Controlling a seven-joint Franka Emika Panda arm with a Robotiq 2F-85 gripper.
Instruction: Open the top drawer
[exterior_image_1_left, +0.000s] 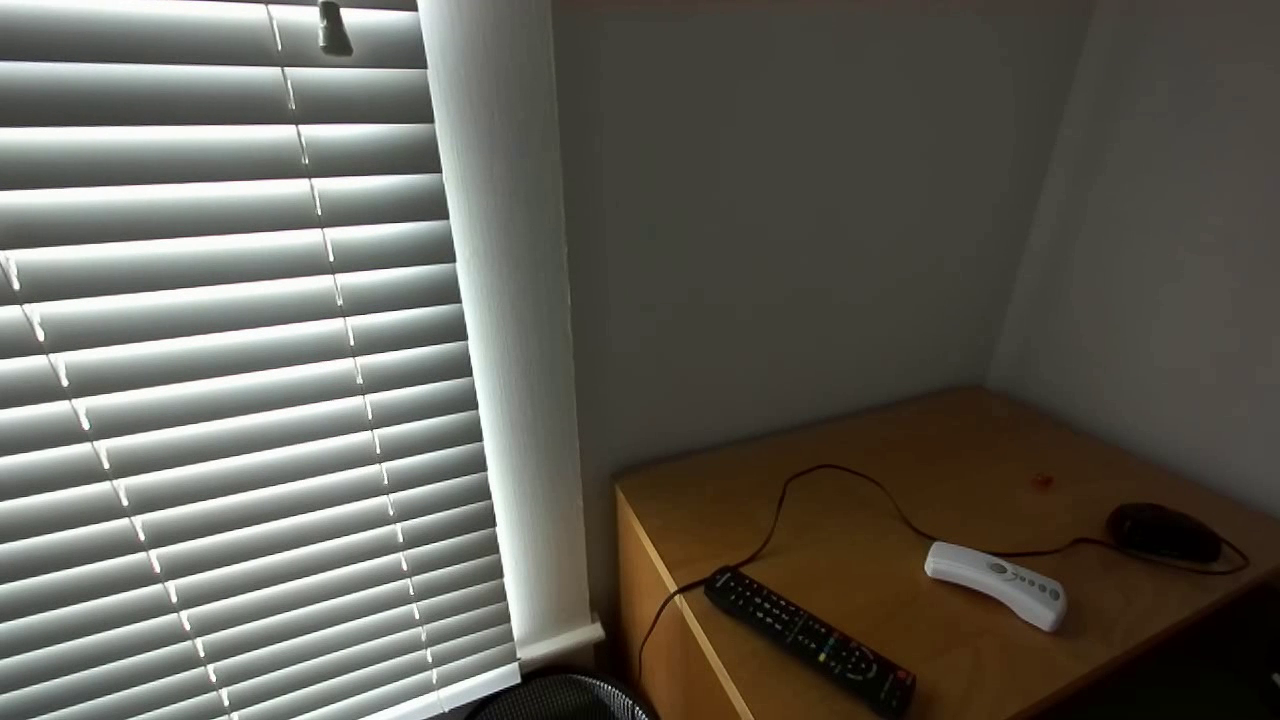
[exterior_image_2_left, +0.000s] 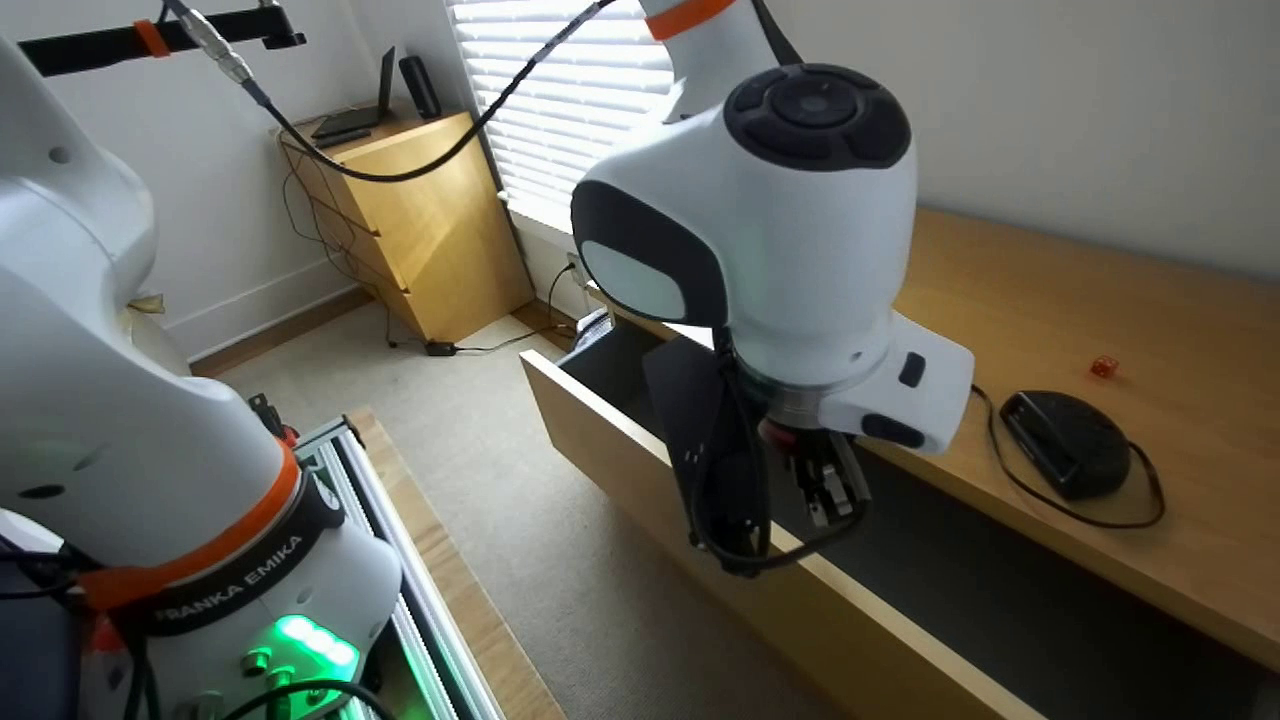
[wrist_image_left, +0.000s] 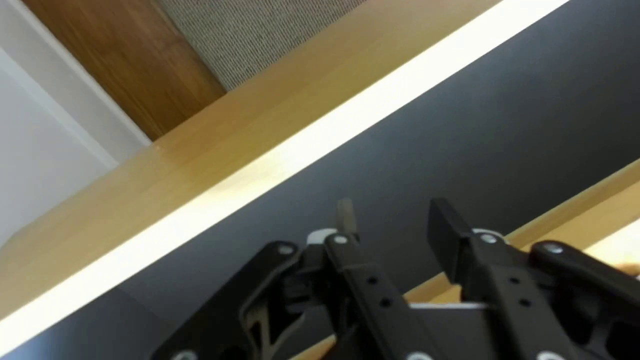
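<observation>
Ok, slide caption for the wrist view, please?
Black two-fingered robot gripper, jaws apart, over an open light-wood drawer, dark grey inside, with ribbed greyish carpet beyond.

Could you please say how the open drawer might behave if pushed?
The drawer would probably slide inward, as it juts from beneath the cabinet top. Its thick, flat front panel looks unlikely to flex. Being so wide, it might skew if pushed off-center.

Drawer (exterior_image_2_left: 960, 570) — open from above | front (exterior_image_2_left: 640, 488) bars one side, desk (exterior_image_2_left: 1220, 420) the other | device (exterior_image_2_left: 1065, 445), cord (exterior_image_2_left: 1100, 524) atop desk
</observation>
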